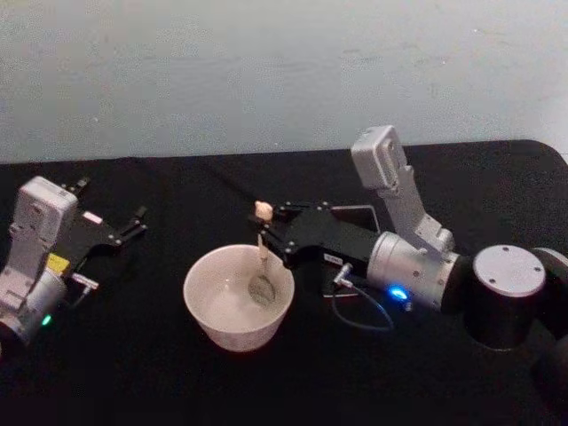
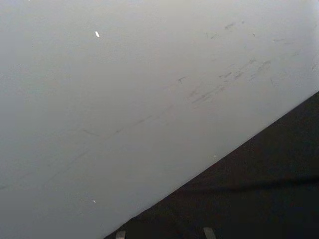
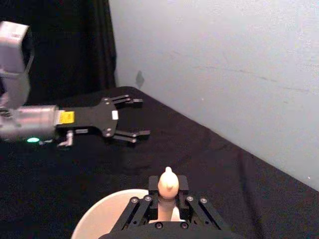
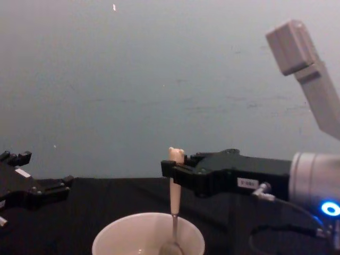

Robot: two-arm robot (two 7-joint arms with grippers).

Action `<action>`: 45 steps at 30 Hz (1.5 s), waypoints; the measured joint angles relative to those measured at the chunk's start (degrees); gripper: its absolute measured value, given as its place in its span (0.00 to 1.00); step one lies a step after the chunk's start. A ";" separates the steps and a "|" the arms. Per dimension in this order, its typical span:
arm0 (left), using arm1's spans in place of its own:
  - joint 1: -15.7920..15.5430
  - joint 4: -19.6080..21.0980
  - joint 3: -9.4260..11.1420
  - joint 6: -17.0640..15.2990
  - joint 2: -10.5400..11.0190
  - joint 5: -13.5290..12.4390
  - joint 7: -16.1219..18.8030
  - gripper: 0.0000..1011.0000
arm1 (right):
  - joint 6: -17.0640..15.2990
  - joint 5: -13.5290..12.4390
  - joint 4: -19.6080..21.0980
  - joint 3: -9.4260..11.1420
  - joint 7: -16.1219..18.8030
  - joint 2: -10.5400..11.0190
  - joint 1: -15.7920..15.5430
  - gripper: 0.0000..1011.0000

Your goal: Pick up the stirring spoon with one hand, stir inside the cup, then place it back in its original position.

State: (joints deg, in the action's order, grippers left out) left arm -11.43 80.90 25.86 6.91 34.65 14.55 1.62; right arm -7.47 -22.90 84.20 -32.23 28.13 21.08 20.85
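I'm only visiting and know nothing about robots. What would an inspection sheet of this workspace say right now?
Surface: table covered in black cloth.
Job's things: stirring spoon upright, its bowl down inside the cream cup.
Clutter: dark box behind the right arm, partly hidden.
Tools: right tool shut on the spoon's handle above the cup; left tool open, idle at the table's left.
Cables: thin cable loop at the right wrist.
Surroundings: pale scuffed wall; dark curtain.
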 joint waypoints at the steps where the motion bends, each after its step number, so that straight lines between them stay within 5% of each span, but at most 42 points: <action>1: 0.00 0.00 0.00 0.00 0.00 0.00 0.00 0.99 | -0.03 -0.21 0.87 0.14 0.45 0.66 -0.52 0.21; 8: 0.00 0.00 0.00 0.00 0.00 0.00 0.00 0.99 | -0.59 -1.40 4.59 0.24 2.28 3.26 -2.66 0.21; 16: 0.00 0.00 0.00 0.00 0.00 0.00 0.00 0.99 | -1.20 -1.96 5.42 -1.14 3.06 3.58 -3.23 0.21; 32: 0.00 0.00 0.00 0.00 0.00 0.00 0.00 0.99 | -2.16 -2.73 0.88 -3.99 2.85 -0.79 0.54 0.21; 45: 0.00 0.00 0.00 0.00 0.00 0.00 0.00 0.99 | -1.80 -1.88 -6.80 -3.48 -0.12 -5.50 4.62 0.21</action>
State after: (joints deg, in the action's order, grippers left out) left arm -11.43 80.90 25.86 6.91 34.65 14.55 1.62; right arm -9.27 -24.78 77.40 -35.72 28.01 15.58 25.46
